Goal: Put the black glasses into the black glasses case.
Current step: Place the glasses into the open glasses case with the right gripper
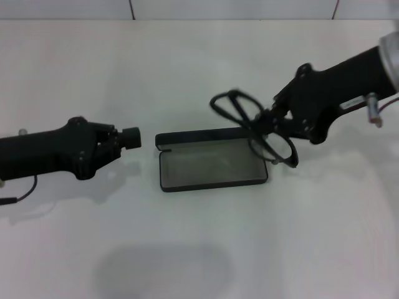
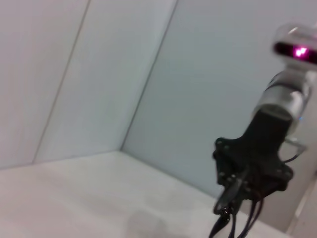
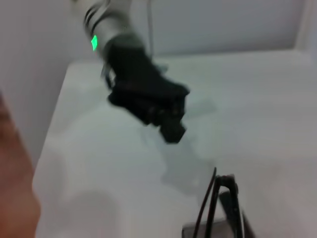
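The black glasses case (image 1: pixel 212 167) lies open at the table's middle, grey lining up, its lid (image 1: pixel 199 137) along the far edge. My right gripper (image 1: pixel 266 121) is shut on the black glasses (image 1: pixel 252 127) and holds them tilted over the case's right end, temple arms folded and pointing up-left, one lens hanging past the right corner. In the left wrist view the right gripper (image 2: pixel 231 206) shows with the glasses (image 2: pixel 223 225) dangling below. My left gripper (image 1: pixel 129 137) hovers just left of the case, shut and empty; it also shows in the right wrist view (image 3: pixel 171 130).
White table (image 1: pixel 199 249) all around, with a wall seam at the far edge. A thin cable (image 1: pixel 19 196) trails from the left arm; another runs off the right arm (image 1: pixel 374 112).
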Action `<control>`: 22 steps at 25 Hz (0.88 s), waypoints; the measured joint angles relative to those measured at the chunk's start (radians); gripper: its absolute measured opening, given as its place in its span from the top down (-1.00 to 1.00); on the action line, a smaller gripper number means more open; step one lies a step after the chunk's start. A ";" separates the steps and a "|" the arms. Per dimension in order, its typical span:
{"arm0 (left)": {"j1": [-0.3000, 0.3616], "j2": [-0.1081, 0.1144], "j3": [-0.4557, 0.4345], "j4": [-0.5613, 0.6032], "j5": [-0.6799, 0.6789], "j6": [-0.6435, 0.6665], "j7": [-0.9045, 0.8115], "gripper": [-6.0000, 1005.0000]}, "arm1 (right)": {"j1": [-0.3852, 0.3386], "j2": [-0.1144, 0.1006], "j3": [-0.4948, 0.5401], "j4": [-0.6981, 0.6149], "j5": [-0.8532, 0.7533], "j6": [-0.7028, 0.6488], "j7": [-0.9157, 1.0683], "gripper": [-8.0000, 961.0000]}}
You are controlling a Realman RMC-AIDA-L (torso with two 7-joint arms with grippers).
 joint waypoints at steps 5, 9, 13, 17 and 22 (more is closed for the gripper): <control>0.029 0.003 -0.001 0.001 0.043 -0.036 -0.006 0.97 | 0.067 0.005 -0.134 -0.052 -0.129 0.014 0.059 0.85; 0.049 0.002 -0.001 0.002 0.080 -0.056 -0.001 0.97 | 0.119 0.008 -0.215 -0.046 -0.176 0.033 0.081 0.85; 0.059 -0.001 -0.017 0.003 0.082 -0.058 0.013 0.97 | 0.172 0.011 -0.319 -0.028 -0.234 0.076 0.112 0.85; 0.065 -0.007 -0.044 0.004 0.085 -0.058 0.026 0.97 | 0.215 0.013 -0.392 -0.007 -0.256 0.120 0.169 0.85; 0.061 -0.015 -0.052 0.005 0.087 -0.058 0.047 0.97 | 0.266 0.013 -0.461 0.050 -0.309 0.175 0.267 0.85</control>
